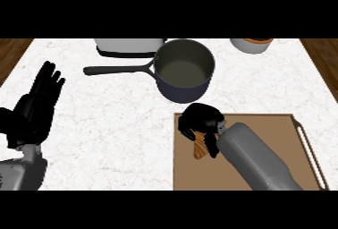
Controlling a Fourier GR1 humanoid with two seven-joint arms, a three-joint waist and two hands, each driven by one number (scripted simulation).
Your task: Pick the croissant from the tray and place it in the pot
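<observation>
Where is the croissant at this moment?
In the head view, the croissant lies on the left part of the brown tray, under the curled right hand, just below the dark pot.

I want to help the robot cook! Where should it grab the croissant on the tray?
Around its middle, from above. The croissant lies flat and long on the tray, so fingers can close across its narrow width. The right hand is already curled over its far end there, hiding part of it.
</observation>
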